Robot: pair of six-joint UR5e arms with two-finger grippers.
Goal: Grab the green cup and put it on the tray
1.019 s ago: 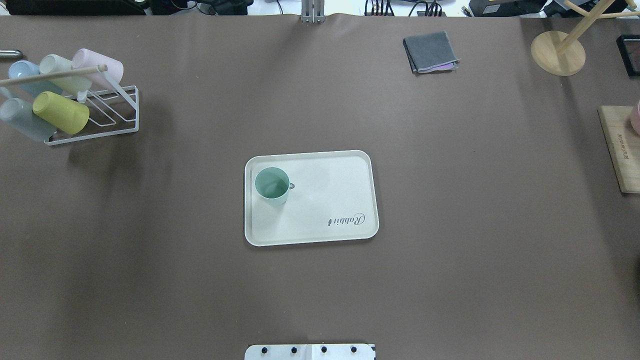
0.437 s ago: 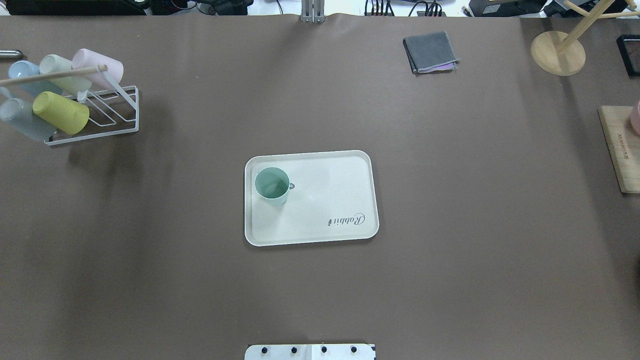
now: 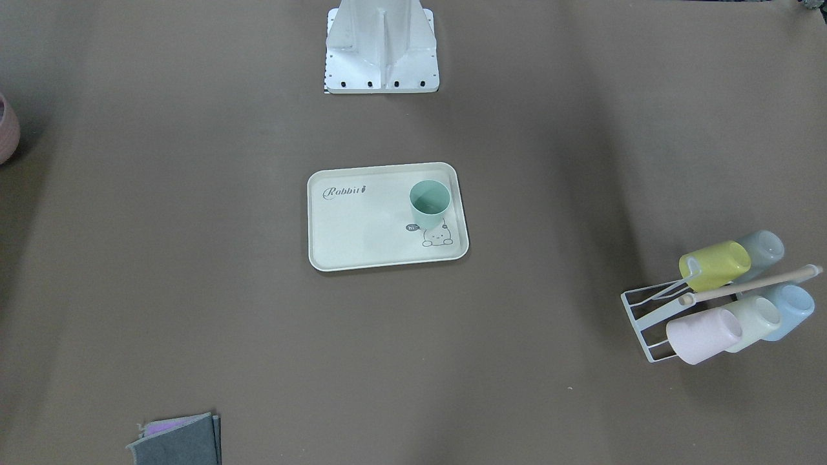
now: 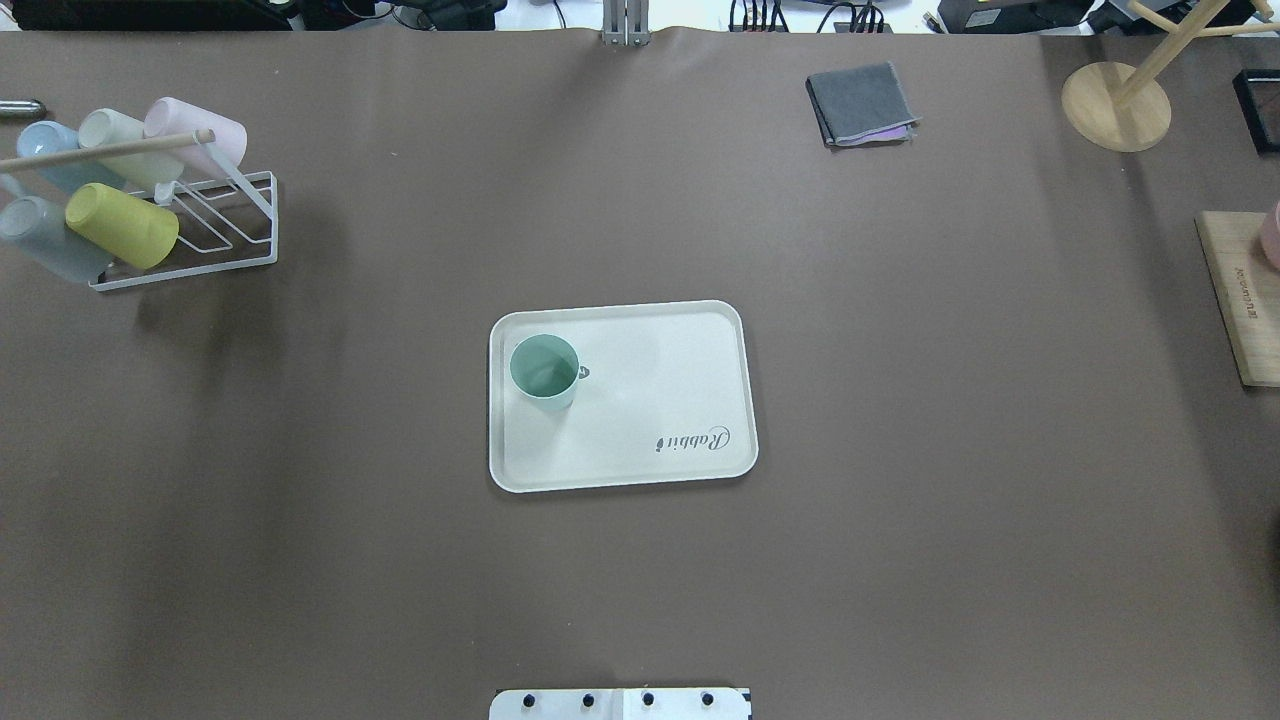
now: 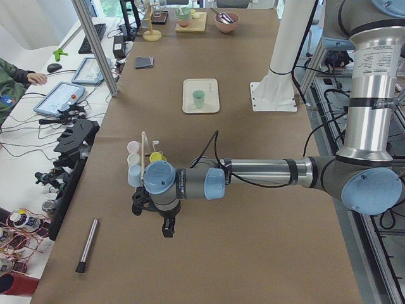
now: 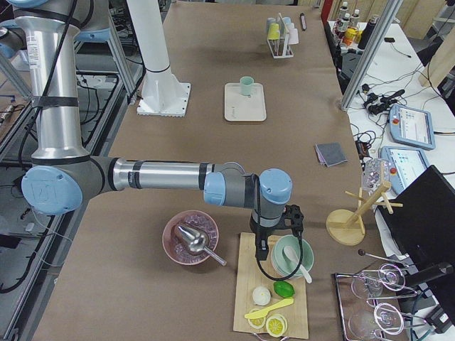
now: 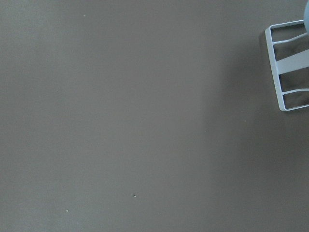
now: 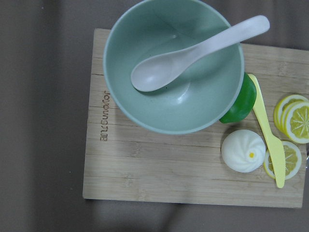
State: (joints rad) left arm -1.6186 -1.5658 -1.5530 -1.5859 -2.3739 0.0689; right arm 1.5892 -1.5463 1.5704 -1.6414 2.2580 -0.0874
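The green cup [image 4: 544,368] stands upright on the cream tray [image 4: 640,400], in the tray's corner by the rabbit drawing; both also show in the front view, cup [image 3: 429,200] and tray [image 3: 362,226]. No gripper is near them. My left gripper [image 5: 168,226] hangs over bare table beside the cup rack, seen only in the exterior left view, and it is open. My right gripper [image 6: 261,250] hangs over the wooden board at the other table end, seen only in the exterior right view, and it is open.
A white wire rack [image 4: 200,230] with several pastel cups lies at the far left. A folded grey cloth [image 4: 860,103] and a wooden stand [image 4: 1115,105] are at the back right. The cutting board [image 8: 159,169] holds a green bowl [image 8: 174,63] with a spoon, a bun and lemon slices.
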